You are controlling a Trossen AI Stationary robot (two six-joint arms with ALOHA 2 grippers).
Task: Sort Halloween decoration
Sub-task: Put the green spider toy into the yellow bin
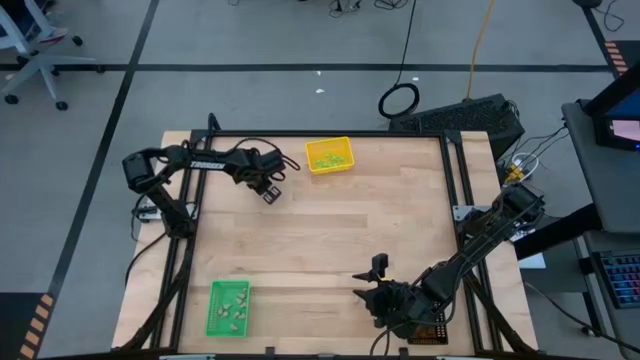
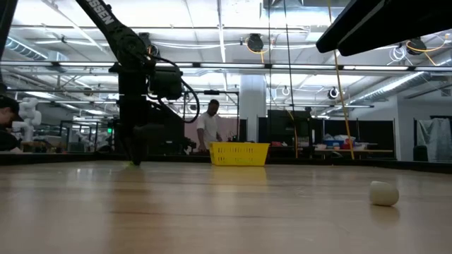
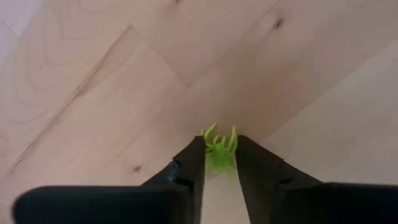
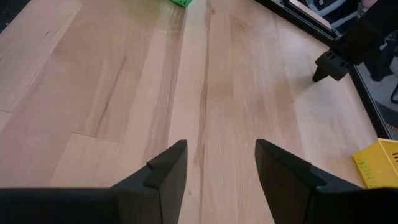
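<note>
A light green spider-shaped Halloween decoration (image 3: 219, 157) lies on the wooden table, and my left gripper (image 3: 219, 163) stands over it with a finger on each side, closing on it. This gripper is at the table's far left (image 1: 268, 190), left of the yellow tray (image 1: 330, 155); the low view shows it (image 2: 134, 154) reaching down to the tabletop. A pale beige-grey piece (image 2: 383, 192) rests on the table by itself. Near the table's front edge my right gripper (image 4: 221, 167) hangs open over bare wood (image 1: 376, 272). My left gripper is closing its two fingertips around the spider's body (image 3: 219, 163), coming from above and pointing steeply down. The spider's legs (image 3: 211, 132) stick out past the fingertips. The spider lies on the tabletop.
The yellow tray holds several light green pieces. A green tray (image 1: 228, 306) with several pale pieces sits at the near left. A black tray (image 1: 430, 334) shows under the right arm at the near right. A black frame (image 1: 455, 200) edges the table. People stand in the room beyond.
</note>
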